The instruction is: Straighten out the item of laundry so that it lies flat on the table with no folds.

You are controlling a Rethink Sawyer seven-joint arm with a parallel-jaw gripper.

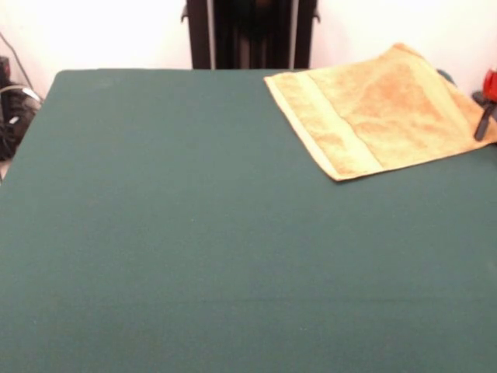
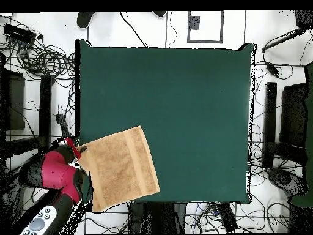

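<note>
The yellow-orange towel [image 1: 380, 113] lies spread open and turned at an angle on the far right corner of the dark green table [image 1: 194, 233]. A paler band runs near its left end. In the overhead view the towel [image 2: 119, 168] is at the bottom left corner of the table [image 2: 183, 110], and one corner reaches past the table's edge. My gripper [image 1: 485, 116] shows only at the right edge, at the towel's right side. In the overhead view the gripper [image 2: 73, 149] is at the towel's left corner, on the red arm [image 2: 56, 174]. I cannot tell its state.
The black pedestal [image 1: 250, 35] stands behind the table's far edge. Cables and dark gear [image 1: 12, 109] lie off the table's left side. In the overhead view, cables [image 2: 36, 55] and dark stands [image 2: 270, 122] surround the table.
</note>
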